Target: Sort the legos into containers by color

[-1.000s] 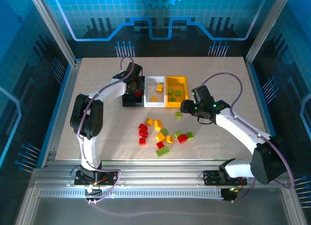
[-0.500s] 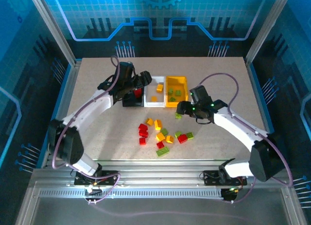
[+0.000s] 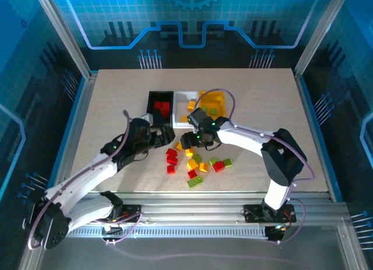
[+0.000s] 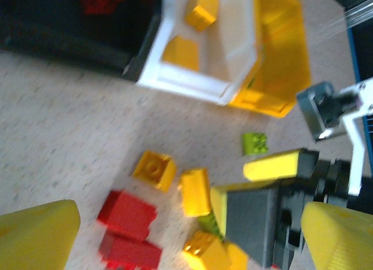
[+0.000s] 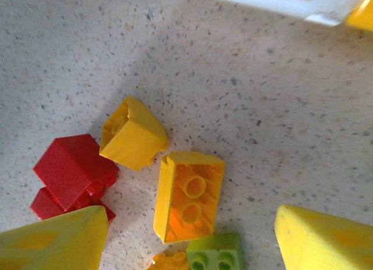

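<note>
With fingers spread wide and holding nothing, the right end effector (image 5: 186, 223) straddles an upturned yellow brick (image 5: 188, 194) and the left end effector (image 3: 165, 135) hovers beside red bricks (image 4: 129, 226), among loose legos (image 3: 195, 163) scattered on the tabletop (image 3: 116, 95) just before the containers (image 4: 186, 86).

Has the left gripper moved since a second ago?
Yes. The left gripper has pulled back from over the black rectangular plastic bin toward the table's near edge.
</note>
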### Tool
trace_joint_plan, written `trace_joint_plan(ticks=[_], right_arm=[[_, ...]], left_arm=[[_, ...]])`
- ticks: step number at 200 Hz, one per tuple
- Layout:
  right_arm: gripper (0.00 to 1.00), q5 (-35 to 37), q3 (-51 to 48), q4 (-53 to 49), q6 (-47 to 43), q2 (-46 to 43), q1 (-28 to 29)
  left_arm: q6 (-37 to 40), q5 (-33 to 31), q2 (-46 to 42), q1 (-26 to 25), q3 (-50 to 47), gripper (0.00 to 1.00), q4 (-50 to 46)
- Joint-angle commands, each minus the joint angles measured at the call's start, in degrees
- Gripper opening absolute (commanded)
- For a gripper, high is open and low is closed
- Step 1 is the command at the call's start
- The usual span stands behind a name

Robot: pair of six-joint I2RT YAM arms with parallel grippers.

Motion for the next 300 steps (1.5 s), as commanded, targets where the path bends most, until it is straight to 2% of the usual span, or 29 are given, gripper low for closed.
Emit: trace_joint_plan(ticks=[1, 28, 52, 102, 152, 191, 223, 300], right_arm=[[0.75, 2.03, 3.44, -2.35, -0.79, 4.05, 1.78], [0.72, 3.49, 5.29, -3.12, -0.73, 7.73, 3.01], [0.66, 5.29, 6.22, -4.49, 0.21, 9.73, 3.17], [0.45, 7.93, 5.97, -6.85, 0.86, 11.54, 3.08], [0.35, 9.11, 2.89, -3.96, -0.47, 2.13, 1.56], [0.34, 9.73, 8.41, -4.83, -2.77, -3.43, -0.56], [0.35, 11.14, 18.34, -6.78, -2.76, 2.68, -3.26], [0.39, 13.66, 46.92, -16.67, -1.34, 26.32, -7.11]], left_arm=[[-2.30, -2.09, -4.30, 0.05, -3.94, 0.99, -0.48], [-3.08, -4.34, -6.98, 0.07, -6.73, 0.99, -1.06], [-3.36, -6.36, -7.96, 0.13, -7.34, 0.99, -2.10], [-3.07, -7.61, -8.45, 0.10, -7.36, 0.99, -3.34], [-2.97, -7.23, -8.20, 0.41, -7.25, 0.99, -3.12], [-2.21, -6.89, -8.72, 0.38, -8.18, 0.99, -2.57], [-2.74, -5.30, -8.73, 0.39, -9.34, 0.99, -1.74], [-1.10, -3.73, -9.96, 0.52, -8.95, 0.99, -4.96]])
